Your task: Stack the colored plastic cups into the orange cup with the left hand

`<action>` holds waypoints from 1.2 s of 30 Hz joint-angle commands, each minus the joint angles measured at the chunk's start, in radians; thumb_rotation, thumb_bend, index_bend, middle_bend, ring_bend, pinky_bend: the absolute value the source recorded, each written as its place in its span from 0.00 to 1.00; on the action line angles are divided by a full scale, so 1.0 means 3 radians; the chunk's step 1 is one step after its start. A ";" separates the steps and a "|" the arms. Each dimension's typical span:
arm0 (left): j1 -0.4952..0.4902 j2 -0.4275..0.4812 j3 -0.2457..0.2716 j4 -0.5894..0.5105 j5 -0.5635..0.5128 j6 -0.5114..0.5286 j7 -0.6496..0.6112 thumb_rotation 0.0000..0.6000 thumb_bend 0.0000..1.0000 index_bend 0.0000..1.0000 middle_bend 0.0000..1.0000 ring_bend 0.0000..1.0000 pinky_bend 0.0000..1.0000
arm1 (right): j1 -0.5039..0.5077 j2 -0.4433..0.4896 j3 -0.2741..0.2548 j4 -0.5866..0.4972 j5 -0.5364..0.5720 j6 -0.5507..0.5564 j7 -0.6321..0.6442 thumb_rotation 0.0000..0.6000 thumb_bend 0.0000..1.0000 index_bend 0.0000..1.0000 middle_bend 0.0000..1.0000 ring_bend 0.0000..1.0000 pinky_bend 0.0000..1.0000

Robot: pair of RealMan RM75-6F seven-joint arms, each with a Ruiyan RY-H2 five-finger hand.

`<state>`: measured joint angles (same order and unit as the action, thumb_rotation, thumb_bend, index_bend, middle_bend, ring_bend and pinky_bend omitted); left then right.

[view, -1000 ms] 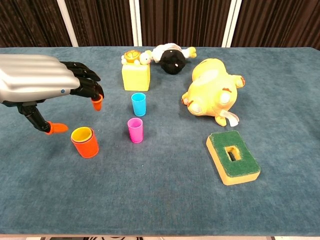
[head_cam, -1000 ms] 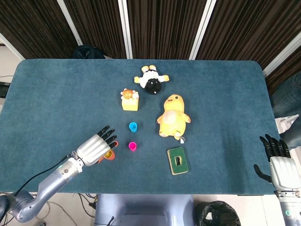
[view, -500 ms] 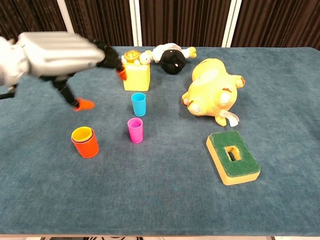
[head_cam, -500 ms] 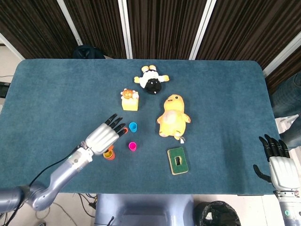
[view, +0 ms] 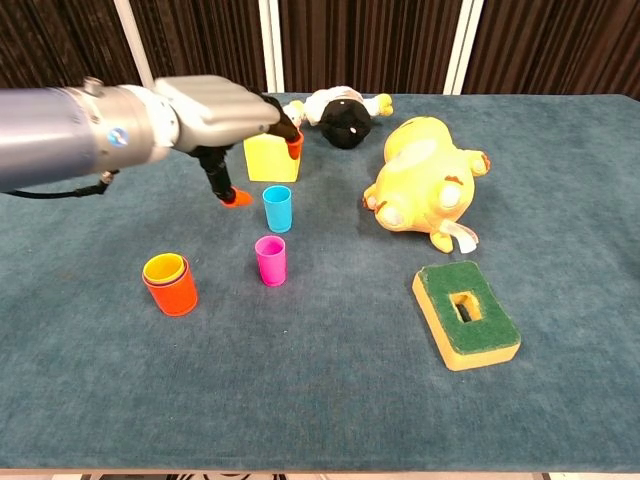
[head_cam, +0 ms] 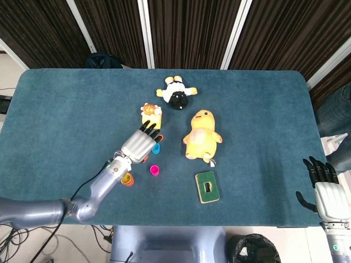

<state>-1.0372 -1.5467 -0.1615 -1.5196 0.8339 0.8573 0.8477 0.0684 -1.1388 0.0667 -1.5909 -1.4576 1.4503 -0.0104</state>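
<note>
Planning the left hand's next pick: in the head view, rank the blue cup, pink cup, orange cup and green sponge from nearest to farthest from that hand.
1. Blue cup, just right of the left hand.
2. Pink cup, below the hand.
3. Orange cup, back beside the forearm, little farther than the pink one.
4. Green sponge, far right.

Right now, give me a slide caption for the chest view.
Left hand open above the blue cup; pink cup and orange cup wait nearby.
</note>
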 commanded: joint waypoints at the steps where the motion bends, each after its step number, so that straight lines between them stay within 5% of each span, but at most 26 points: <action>1: -0.0079 -0.0193 0.0015 0.0261 -0.0038 -0.0056 -0.0045 1.00 0.25 0.25 0.15 0.00 0.00 | 0.0001 -0.0002 0.0000 0.0004 0.0007 -0.0008 0.0000 1.00 0.37 0.06 0.04 0.07 0.04; 12: -0.0116 -0.0420 0.0098 0.0635 0.0061 -0.0087 -0.0185 1.00 0.25 0.36 0.18 0.00 0.01 | 0.0010 -0.0012 0.0001 0.0013 0.0028 -0.0036 -0.0003 1.00 0.37 0.06 0.04 0.07 0.04; 36: -0.0138 -0.0439 0.0105 0.0595 0.0130 0.0049 -0.0199 1.00 0.31 0.48 0.24 0.00 0.02 | 0.0009 -0.0012 0.0007 0.0022 0.0046 -0.0041 0.0004 1.00 0.37 0.06 0.04 0.07 0.04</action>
<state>-1.0788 -1.6882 -0.1259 -1.3254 0.8623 0.8629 0.7921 0.0712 -1.1427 0.0684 -1.5845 -1.4442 1.4381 -0.0095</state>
